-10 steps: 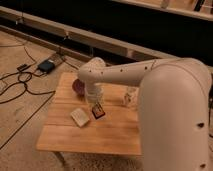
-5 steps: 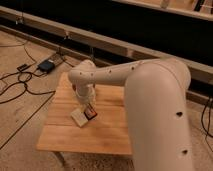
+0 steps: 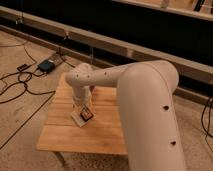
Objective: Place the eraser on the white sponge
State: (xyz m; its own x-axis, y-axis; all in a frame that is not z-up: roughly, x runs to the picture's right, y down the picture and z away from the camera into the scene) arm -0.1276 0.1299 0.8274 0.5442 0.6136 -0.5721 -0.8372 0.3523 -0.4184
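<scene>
One small dark eraser [image 3: 86, 114], reddish on top with a black edge, sits at the tip of the gripper [image 3: 83, 107], above the left-centre of the wooden worktop [image 3: 102, 137]. The jaws are closed, and by the look of it closed on the eraser, which hangs tilted directly beneath them rather than lying flat.

The white sponge [image 3: 76, 119] lies flat on the wood just below the eraser, slightly to its near left. Its pale edge shows past the eraser's left and near sides. The two overlap in this view, but I cannot tell whether they touch.

The eraser's long axis seems to run diagonally to the worktop's edges. The sponge's own axis seems to run diagonally too.

The single arm [image 3: 145, 100] reaches in from the near right, and its wrist bends down over the pair. I judge the coming move to be short: a slight shift to the near left, then down until the eraser rests on the sponge, then release. A tilted eraser may slide off the far-right edge.
</scene>
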